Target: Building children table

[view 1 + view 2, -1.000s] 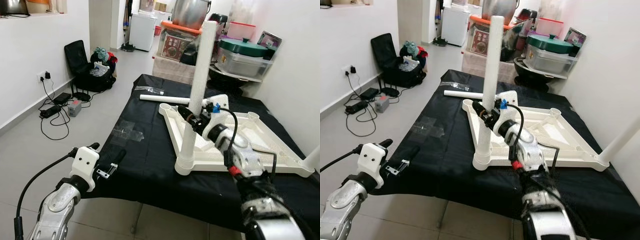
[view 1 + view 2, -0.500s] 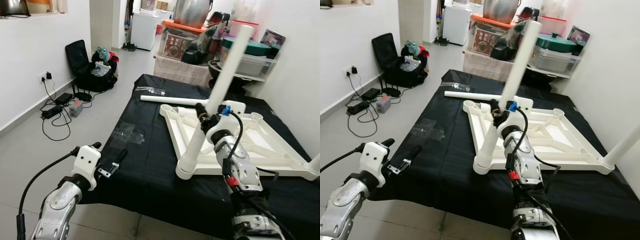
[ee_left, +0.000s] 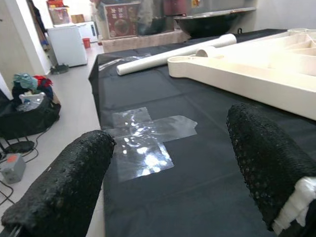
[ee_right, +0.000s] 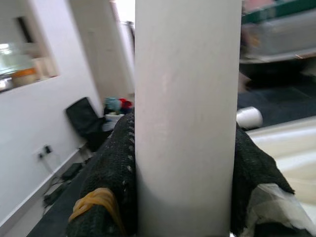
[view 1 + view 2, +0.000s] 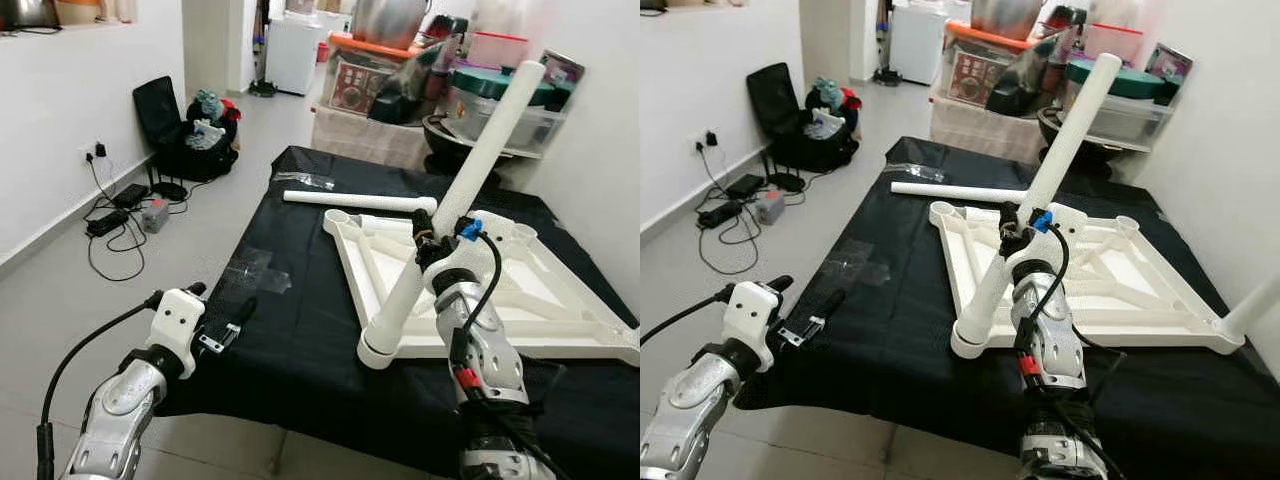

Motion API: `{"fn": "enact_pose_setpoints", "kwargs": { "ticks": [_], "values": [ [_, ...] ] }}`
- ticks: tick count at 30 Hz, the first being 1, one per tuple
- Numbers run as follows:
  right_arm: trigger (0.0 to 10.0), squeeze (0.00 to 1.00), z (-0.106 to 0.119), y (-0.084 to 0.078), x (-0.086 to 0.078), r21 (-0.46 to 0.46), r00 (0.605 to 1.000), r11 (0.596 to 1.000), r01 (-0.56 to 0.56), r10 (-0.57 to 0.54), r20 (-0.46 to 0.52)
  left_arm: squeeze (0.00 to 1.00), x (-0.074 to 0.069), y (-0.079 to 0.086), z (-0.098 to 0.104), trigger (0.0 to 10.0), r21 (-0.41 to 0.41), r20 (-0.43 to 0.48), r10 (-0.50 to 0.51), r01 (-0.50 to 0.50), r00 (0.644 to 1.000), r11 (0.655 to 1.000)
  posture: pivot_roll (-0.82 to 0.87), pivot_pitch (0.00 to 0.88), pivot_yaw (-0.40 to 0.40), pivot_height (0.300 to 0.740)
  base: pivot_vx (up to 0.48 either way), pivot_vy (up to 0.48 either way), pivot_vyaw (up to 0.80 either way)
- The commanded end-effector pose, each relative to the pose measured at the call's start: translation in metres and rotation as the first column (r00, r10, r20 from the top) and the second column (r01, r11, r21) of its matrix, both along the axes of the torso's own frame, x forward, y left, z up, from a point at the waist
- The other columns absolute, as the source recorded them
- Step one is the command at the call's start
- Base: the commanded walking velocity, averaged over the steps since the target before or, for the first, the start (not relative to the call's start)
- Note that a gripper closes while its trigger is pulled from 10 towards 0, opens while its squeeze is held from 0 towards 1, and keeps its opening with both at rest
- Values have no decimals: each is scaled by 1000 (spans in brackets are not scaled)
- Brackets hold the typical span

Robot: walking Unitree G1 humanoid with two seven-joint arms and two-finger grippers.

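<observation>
My right gripper (image 5: 432,243) was clamped around the white leg tube (image 5: 470,170), a black finger (image 4: 116,182) pressed to either side of it in the right wrist view. The tube leaned toward the upper right of the frame, its lower end seated in the near corner socket of the upturned white tabletop (image 5: 560,320), which lay on the black cloth (image 5: 290,330) at centre right. A second loose tube (image 5: 355,201) lay flat on the cloth just beyond the tabletop's far corner. My left gripper (image 5: 222,325) hung at the lower left by the cloth's near edge, fingers (image 3: 64,192) spread wide and holding nothing, facing a patch of clear tape (image 3: 148,136).
</observation>
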State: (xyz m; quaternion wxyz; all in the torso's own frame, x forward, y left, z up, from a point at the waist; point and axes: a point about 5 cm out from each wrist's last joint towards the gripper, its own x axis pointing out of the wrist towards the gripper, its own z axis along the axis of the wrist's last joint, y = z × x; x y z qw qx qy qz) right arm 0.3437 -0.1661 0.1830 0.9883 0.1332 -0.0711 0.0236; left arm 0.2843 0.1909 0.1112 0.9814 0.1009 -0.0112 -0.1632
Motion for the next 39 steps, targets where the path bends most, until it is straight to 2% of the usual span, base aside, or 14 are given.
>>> {"fn": "enact_pose_setpoints", "kwargs": {
  "ticks": [1,4,8,12,15,21,34,39],
  "values": [
    [0,0,-41,-2,-7,-47,986,998,-48,39,-164,0,1,-5,-1,10000,3,0,-21,21,1000,1000,109,0,-136,740,0,0,0],
    [0,0,-40,0,-8,-58,986,996,-70,60,-153,0,1,-4,-1,10000,3,0,-21,21,1000,1000,109,0,-136,740,0,0,0],
    [0,0,-35,-7,-18,-95,989,986,-139,133,-65,0,2,-4,-1,10000,5,2,-21,21,1000,1000,108,0,-137,740,0,0,0],
    [0,0,-37,-6,-23,-87,986,983,-160,156,-50,0,2,-4,-1,10000,5,1,-22,22,1000,1000,107,0,-133,740,0,0,0],
    [0,0,-39,-2,-29,-67,974,972,-225,224,-13,0,2,-3,-1,10000,9,-3,-28,28,1000,1000,105,0,-125,740,0,0,0],
    [0,0,-39,-3,-31,-61,958,958,-281,284,38,0,4,-3,1,10000,12,1,-32,32,999,999,109,0,-120,740,0,0,0],
    [0,0,-41,0,-34,-94,923,921,-379,383,35,0,3,-3,0,10000,15,-3,-34,34,999,999,113,0,-122,740,0,0,0],
    [0,0,-41,2,-34,-87,920,919,-384,389,50,0,3,-2,0,10000,15,-2,-32,32,999,999,115,0,-123,740,0,0,0]
  ]
}}
